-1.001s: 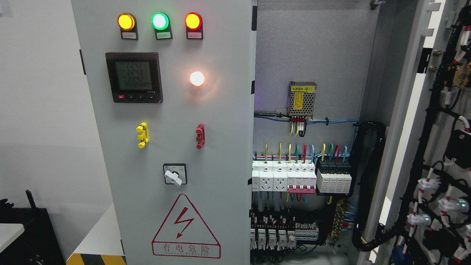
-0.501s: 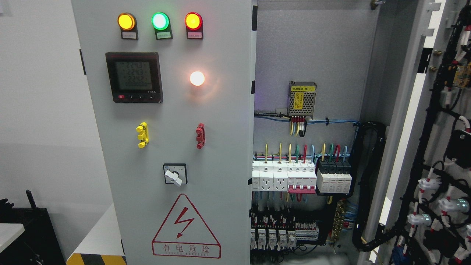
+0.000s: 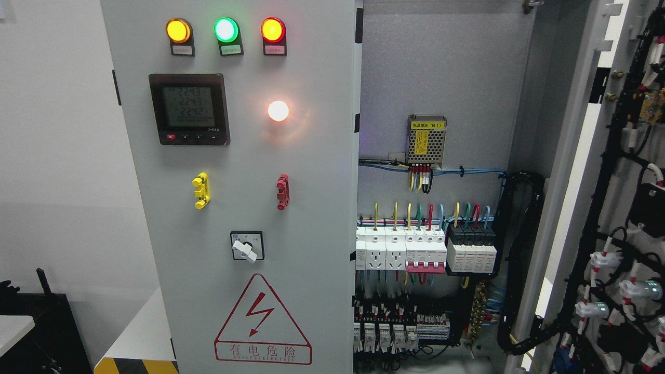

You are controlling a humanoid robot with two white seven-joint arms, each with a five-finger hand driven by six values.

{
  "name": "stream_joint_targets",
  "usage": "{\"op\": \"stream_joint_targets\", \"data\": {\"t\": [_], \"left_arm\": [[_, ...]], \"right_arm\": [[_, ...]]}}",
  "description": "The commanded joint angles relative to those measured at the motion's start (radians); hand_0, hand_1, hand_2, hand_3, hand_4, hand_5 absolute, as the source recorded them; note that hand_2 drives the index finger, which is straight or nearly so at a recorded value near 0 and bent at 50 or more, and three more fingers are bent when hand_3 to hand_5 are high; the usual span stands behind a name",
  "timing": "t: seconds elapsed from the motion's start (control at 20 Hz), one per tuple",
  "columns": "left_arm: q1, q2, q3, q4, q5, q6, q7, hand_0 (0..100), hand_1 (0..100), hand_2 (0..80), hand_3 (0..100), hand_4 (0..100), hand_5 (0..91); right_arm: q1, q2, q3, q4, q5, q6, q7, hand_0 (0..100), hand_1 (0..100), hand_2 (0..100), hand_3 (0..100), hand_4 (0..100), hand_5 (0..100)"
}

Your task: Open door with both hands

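Doors of the electrical cabinet fill the view: the right door [image 3: 613, 208] already stands swung wide at the far right, its wired inner face showing, while the left door [image 3: 244, 208] with its lamps, meter [image 3: 189, 109] and rotary switch [image 3: 247, 246] stands upright, its long free edge running vertically beside the exposed breakers [image 3: 415, 252]. Neither hand is in view (so whether their fingers are apart or together cannot be told), and neither arm can be judged nearer. Any pull on the left door would probably start at that central edge, swinging leftward where open room lies before the wall [image 3: 57, 156].
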Motion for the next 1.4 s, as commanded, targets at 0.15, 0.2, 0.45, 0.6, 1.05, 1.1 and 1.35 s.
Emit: {"op": "stream_joint_targets", "data": {"t": [0.15,0.2,0.45,0.6,1.05,1.1,1.35], "left_arm": [[-0.002,-0.029,0.024,0.008,-0.115,0.057,-0.01,12,39,0.0,0,0,0.0],[0.0,-0.029,0.024,0.008,-0.117,0.057,-0.01,12,39,0.0,0,0,0.0],[-0.002,-0.029,0.024,0.008,-0.106,0.053,-0.012,12,39,0.0,0,0,0.0],[-0.002,-0.029,0.035,0.005,-0.106,0.053,-0.012,12,39,0.0,0,0,0.0],[-0.011,-0.028,0.041,-0.005,-0.106,0.052,-0.01,12,39,0.0,0,0,0.0],[-0.011,-0.029,0.041,-0.005,-0.106,0.053,-0.01,12,39,0.0,0,0,0.0],[-0.014,-0.031,0.041,-0.007,-0.108,0.052,-0.012,12,39,0.0,0,0,0.0]], "right_arm": [[0.102,-0.031,0.029,-0.394,0.028,-0.017,-0.01,57,0,0,3,0,0],[0.102,-0.031,0.03,-0.42,0.029,-0.017,-0.011,57,0,0,4,0,0],[0.105,-0.026,0.032,-0.571,0.029,-0.015,-0.013,56,0,0,4,0,0],[0.109,-0.028,0.038,-0.631,0.031,-0.015,-0.013,55,0,0,3,0,0],[0.067,-0.025,0.041,-0.731,0.034,-0.014,-0.013,53,0,0,1,0,0],[0.05,-0.025,0.041,-0.731,0.034,-0.011,-0.013,53,0,0,0,0,0],[-0.035,-0.025,0.041,-0.738,0.054,0.02,-0.013,52,0,0,0,0,0]]}}
